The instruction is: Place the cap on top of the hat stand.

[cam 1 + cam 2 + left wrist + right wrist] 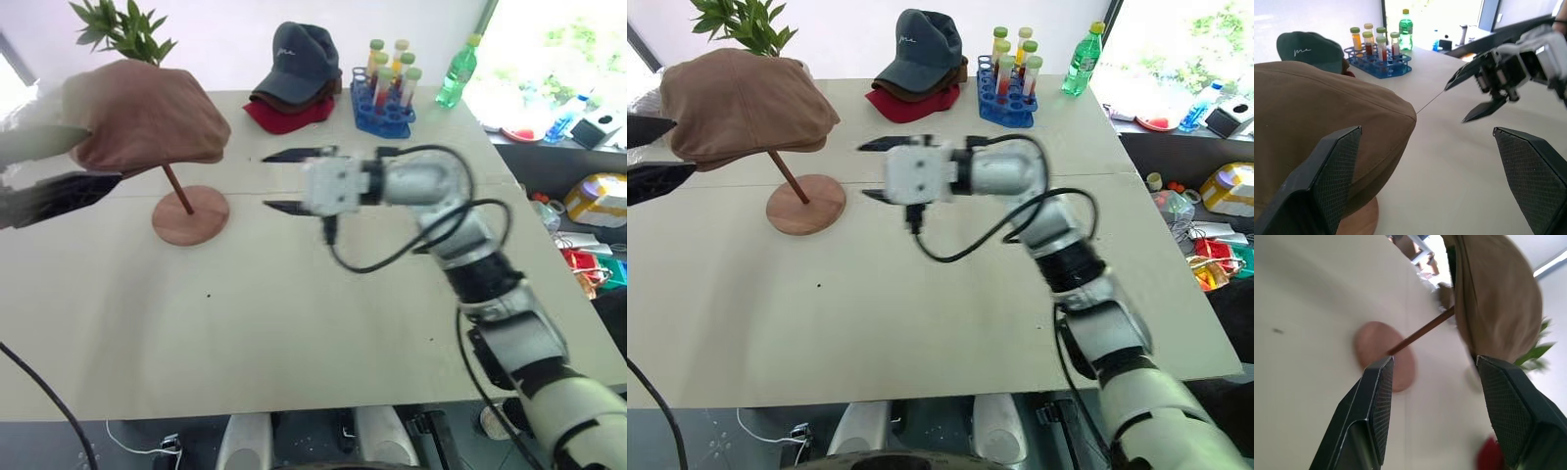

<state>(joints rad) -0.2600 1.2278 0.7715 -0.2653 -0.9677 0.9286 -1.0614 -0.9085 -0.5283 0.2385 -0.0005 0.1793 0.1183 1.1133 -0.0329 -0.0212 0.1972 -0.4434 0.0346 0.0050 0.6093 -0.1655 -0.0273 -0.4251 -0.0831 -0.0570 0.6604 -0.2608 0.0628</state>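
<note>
Claws are both open and hold nothing: the right claw (284, 181) hangs over the table beside the hat stand (190, 214), the left claw (1435, 181) by the cap (743, 103). Cap sits on top of the stand, so the job looks done; next, both arms just need to back off without bumping it.

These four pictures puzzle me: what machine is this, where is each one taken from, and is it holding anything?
It is a two-armed robot at a table. Two pictures come from cameras in its head, looking down; the other two from a camera on each wrist. The brown cap sits on the wooden hat stand. The right gripper is open and holds nothing. The left gripper is open beside the cap, one finger against its cloth. Further back are a stack of caps, a rack of tubes, a green bottle and a plant.
</note>
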